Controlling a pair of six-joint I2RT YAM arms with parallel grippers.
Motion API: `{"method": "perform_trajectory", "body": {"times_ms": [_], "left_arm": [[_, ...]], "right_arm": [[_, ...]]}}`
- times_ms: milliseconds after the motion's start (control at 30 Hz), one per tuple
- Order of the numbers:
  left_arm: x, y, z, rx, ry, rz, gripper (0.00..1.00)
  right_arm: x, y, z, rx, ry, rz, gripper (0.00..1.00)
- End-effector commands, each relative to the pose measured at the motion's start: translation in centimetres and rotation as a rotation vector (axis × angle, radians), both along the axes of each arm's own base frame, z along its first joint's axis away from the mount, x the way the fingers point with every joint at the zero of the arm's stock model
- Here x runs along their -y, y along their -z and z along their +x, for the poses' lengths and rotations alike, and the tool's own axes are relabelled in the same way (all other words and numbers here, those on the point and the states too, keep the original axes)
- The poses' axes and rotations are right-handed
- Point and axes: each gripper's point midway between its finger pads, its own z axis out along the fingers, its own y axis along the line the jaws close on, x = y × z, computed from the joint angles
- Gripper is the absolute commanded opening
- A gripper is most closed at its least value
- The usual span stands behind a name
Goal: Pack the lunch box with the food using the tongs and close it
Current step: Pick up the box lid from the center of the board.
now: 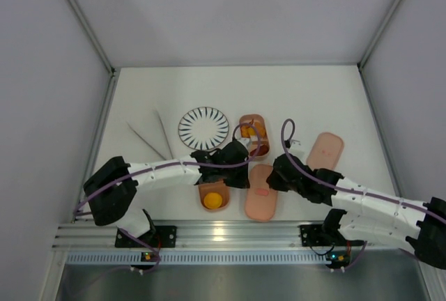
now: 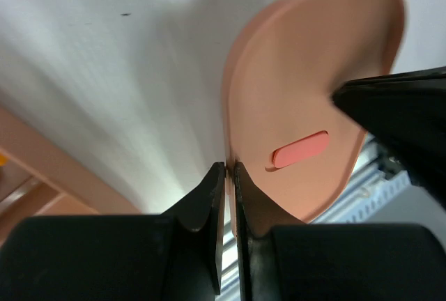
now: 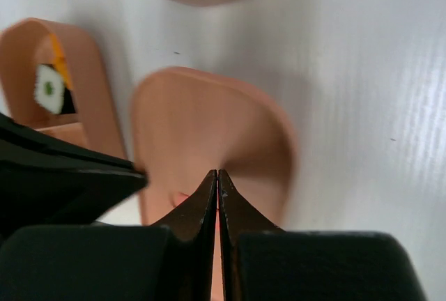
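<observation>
- Two divided trays of the lunch box on the table (image 1: 327, 99), both uncovered: far tray (image 1: 252, 117) just beside the striped plate (image 1: 203, 128), near tray (image 1: 226, 196) close to the arm bases.
- Some food already inside: an orange piece (image 1: 213, 201) in the near tray, orange pieces in the far one, a white-and-green roll slice (image 3: 49, 88) visible in the right wrist view.
- Plate apparently bare and no loose piece visible on the table, so packing judged mostly done.
- Tongs (image 1: 164, 134) flat on the table left of the plate, well apart from both grippers, held by neither.
- Closing step apparently in hand: lid with the red mark (image 1: 260, 200) just beside the near tray, between it and the right arm.
- Left gripper (image 2: 228, 167) pinched on the rim of this lid, fingers almost together with the thin edge between them.
- Right gripper (image 3: 217, 173) fully closed, tips at the same lid from the other side; a real hold on it impossible to tell.
- Second lid (image 1: 325, 151) flat further right, touched by nothing.
- Left to do, as judged: lids onto the trays, perhaps stacking too.
- Little room around the held lid: both grippers near each other, near tray just beside, metal rail (image 1: 223, 231) close at the near edge.
- More open table toward the back wall; side walls well apart from the work.
</observation>
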Motion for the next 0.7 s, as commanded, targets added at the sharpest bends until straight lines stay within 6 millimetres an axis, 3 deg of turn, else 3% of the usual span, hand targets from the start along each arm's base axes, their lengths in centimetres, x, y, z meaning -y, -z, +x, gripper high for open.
{"method": "perform_trajectory", "body": {"times_ms": [0, 167, 433, 667], "left_arm": [[4.3, -6.7, 0.3, 0.080, 0.058, -0.228, 0.00], [4.1, -7.6, 0.4, 0.090, 0.057, -0.230, 0.00], [3.8, -7.4, 0.5, 0.091, 0.048, -0.206, 0.00], [3.2, -6.9, 0.7, 0.089, 0.023, -0.174, 0.00]], "right_arm": [[-4.3, -5.0, 1.1, 0.083, -0.044, 0.174, 0.00], [-4.5, -5.7, 1.3, 0.089, -0.049, 0.165, 0.00], [-4.6, -6.0, 1.3, 0.089, -0.052, 0.151, 0.00], [-5.3, -8.6, 1.4, 0.119, -0.082, 0.144, 0.00]]}}
